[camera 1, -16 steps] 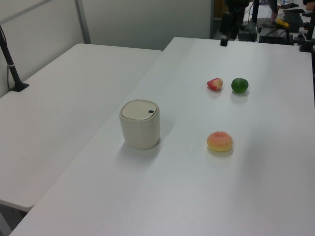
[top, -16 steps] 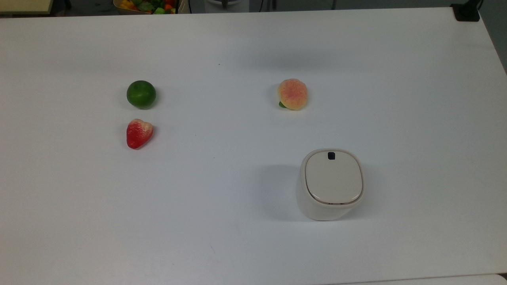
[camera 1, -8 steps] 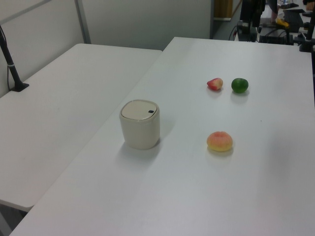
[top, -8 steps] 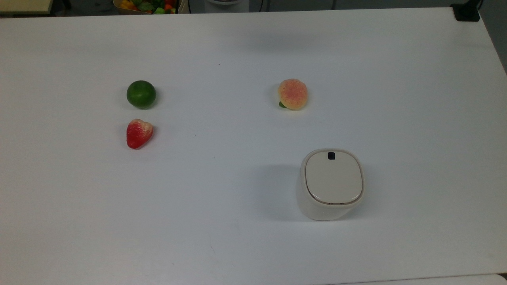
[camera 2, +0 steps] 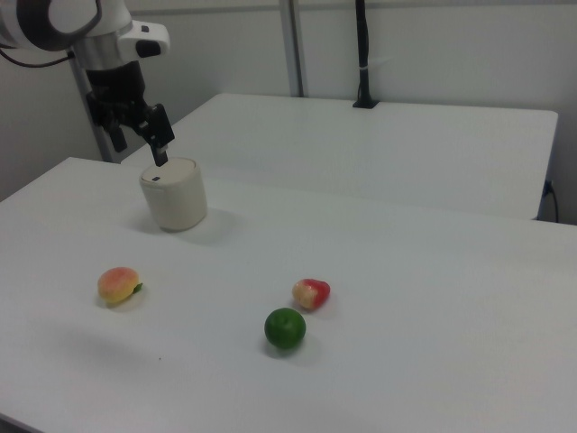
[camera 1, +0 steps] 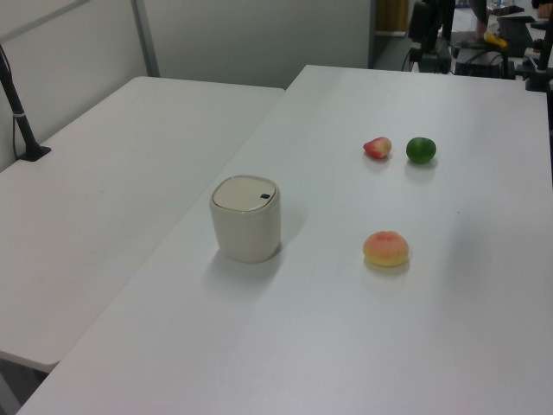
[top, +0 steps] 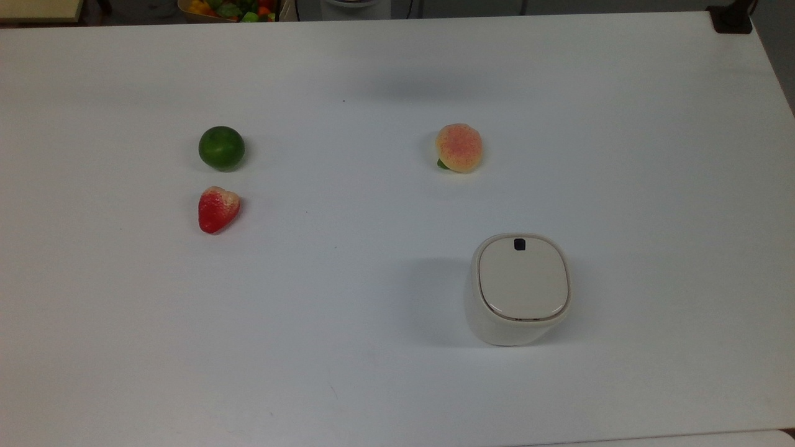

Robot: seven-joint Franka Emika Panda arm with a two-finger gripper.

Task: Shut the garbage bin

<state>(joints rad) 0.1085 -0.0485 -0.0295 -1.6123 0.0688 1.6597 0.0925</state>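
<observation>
- Once lifted off the garbage bin (top: 518,292), hangs in the air on the arm (camera 2: 108,63) with jaws spread and pinching nothing; in the right view, up and to the right view's left of the bin, not touching it.
- Compared with a second ago, farther back in the left view: then a dark shape over the far end of the surface (top: 372,347), now up at the top edge beyond that end. Read as a retreat, not an approach.
- No change to the bin itself over that second: same spot toward the top view's lower right, upright, lid (top: 523,282) flat and flush inside the rim, black tab (top: 520,244) at the edge nearer the peach (top: 459,148).
- No gap visible between lid and rim in the top, left or right view, so judged shut.
- Same places too for the peach, the lime (top: 221,148) and the strawberry (top: 217,209), all well apart from the bin; lime and strawberry near each other toward the top view's left.
- Taken together: closing most likely done, with only the withdrawal left.
- Nothing further called for at the lid, unless not fully latched, which cannot be told from here.
</observation>
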